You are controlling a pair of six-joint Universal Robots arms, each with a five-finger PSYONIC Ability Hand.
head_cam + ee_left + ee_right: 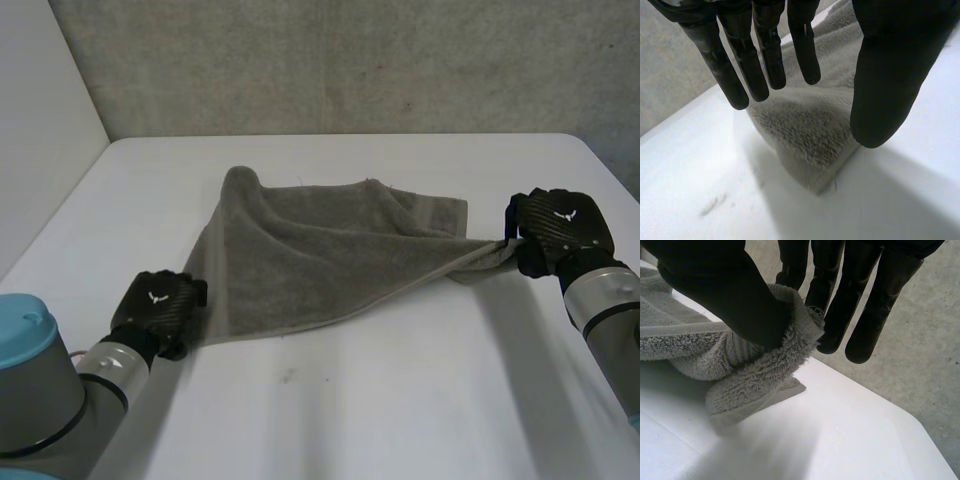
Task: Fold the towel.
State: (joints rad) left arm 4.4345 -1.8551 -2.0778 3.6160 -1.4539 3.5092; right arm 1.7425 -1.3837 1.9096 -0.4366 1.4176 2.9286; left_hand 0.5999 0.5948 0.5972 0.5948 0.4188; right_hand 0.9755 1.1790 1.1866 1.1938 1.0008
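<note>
One white worktop is carrying a single grey towel, with a rough grey wall standing behind it. The towel is lying across the middle of the worktop, spread flat on its left side and gathering into folds toward its right side, where one corner is being drawn out and lifted clear of the surface.

Two arms are reaching in from the near edge: the left arm, grey with a light-blue cap, and the right arm.

Two black hands are working at opposite ends of the towel. The left hand is sitting at the towel's near left corner; its fingers are hanging straight and spread, with the thumb well apart from them, gripping nothing while the corner is lying on the worktop beneath the palm. The right hand is pinching the towel's right corner, its thumb pressing the thick pile against the straight fingers.

Each hand is wearing one small white winged emblem on its back, two in all.

One small dark smudge is marking the worktop near the towel's front edge.
</note>
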